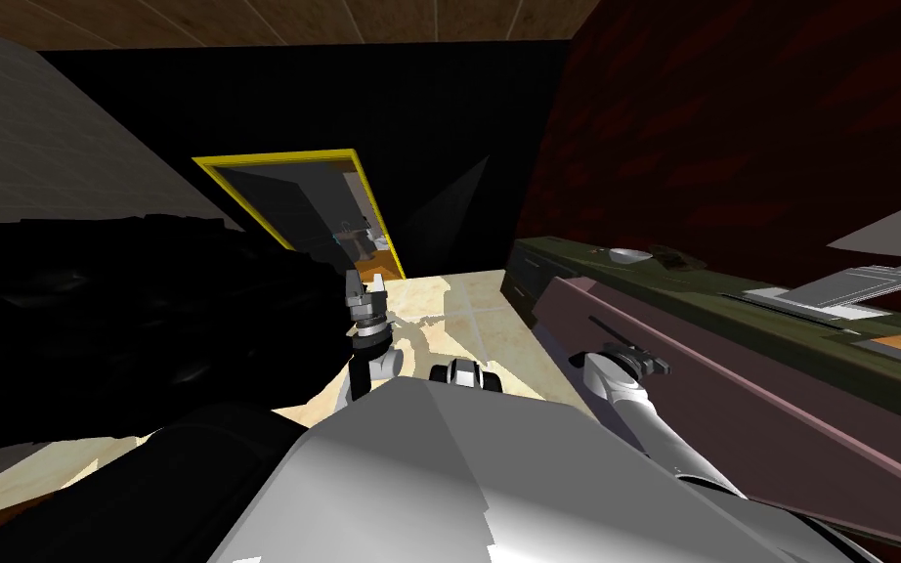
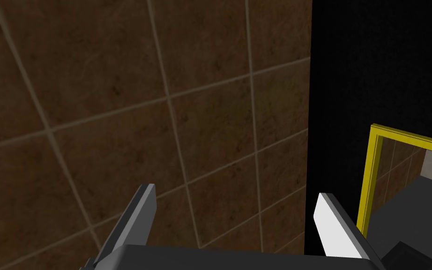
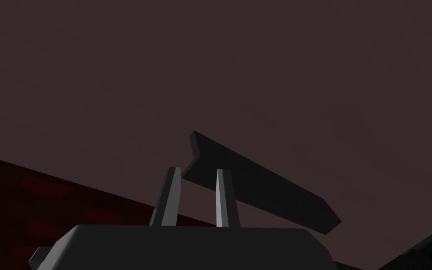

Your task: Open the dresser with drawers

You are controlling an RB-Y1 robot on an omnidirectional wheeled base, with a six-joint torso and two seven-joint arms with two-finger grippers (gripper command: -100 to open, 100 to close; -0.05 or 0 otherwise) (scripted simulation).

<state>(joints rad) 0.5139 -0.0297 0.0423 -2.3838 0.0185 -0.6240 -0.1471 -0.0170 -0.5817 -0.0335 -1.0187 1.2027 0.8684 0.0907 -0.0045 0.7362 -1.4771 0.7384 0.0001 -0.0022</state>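
Dark handle between right tool's fingers

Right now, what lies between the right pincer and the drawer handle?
Nothing; in the right wrist view the right pincer straddles the handle at its end, against the drawer front.

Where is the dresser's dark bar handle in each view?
Head view: dark bar handle on the mauve drawer front, right of centre, by the right end effector.
Left wrist view: not in it.
Right wrist view: slanting across the end effector's tip.
Shared landmark: mauve drawer front.
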